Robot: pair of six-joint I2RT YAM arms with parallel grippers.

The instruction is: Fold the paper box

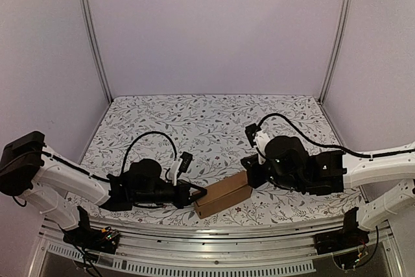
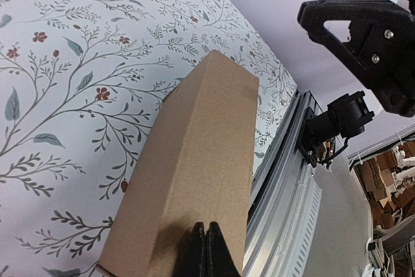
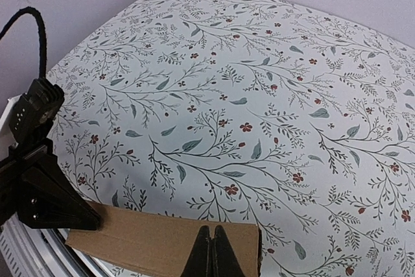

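Paper box (image 1: 222, 198) lies btwn my claws, one end at each tip. Left gripper (image 2: 206, 228) & right gripper (image 3: 212, 230) both clenched on nothing. Risk: a closed-tip push skids it sideways or crushes a wall.

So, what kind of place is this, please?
Probably a robot test booth inside a lab or workshop. It has plain lilac wall panels held by aluminium posts, a floral table cover, and stacked cardboard lying outside the booth.
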